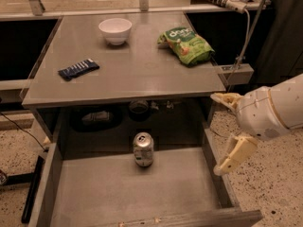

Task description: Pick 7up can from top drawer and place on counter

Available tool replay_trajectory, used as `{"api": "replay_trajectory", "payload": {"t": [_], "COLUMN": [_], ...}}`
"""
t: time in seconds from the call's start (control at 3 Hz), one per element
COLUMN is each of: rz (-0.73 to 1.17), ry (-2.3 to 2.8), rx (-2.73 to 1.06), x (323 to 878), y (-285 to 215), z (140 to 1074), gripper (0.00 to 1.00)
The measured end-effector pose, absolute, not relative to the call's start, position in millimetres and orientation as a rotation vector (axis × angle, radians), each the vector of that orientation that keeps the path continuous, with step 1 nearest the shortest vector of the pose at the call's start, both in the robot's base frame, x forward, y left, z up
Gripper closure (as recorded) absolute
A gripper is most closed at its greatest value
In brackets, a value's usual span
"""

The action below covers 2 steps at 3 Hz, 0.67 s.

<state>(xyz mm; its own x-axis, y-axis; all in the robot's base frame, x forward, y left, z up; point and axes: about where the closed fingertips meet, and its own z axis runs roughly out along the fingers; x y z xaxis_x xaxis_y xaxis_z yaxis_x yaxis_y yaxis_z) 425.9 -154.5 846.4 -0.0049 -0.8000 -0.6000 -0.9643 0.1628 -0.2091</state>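
Observation:
The 7up can (143, 149) stands upright on the floor of the open top drawer (128, 188), near its back middle. It is silver-grey with a pull-tab top and a dark patch low on its side. The counter (128, 65) spans above the drawer's back. My gripper (223, 132) is at the right, just outside the drawer's right wall, level with the can and well to its right. Its two cream fingers are spread apart, one up by the counter's front right corner, one (233, 155) hanging lower. It holds nothing.
On the counter are a white bowl (115, 30), a green snack bag (186, 44) and a dark blue flat packet (78, 69). Dark objects sit in the shadowed recess behind the drawer. A cable (246, 37) hangs at the right. Speckled floor lies beside the drawer.

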Motion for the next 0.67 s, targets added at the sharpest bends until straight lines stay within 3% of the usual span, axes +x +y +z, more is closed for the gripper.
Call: {"api": "replay_trajectory", "payload": {"t": [0.67], "rz": [0.384], "ry": [1.774], "rx": [-1.724], "x": [434.2], "y": [-126.9], "z": [809.4], "gripper": [0.0]}}
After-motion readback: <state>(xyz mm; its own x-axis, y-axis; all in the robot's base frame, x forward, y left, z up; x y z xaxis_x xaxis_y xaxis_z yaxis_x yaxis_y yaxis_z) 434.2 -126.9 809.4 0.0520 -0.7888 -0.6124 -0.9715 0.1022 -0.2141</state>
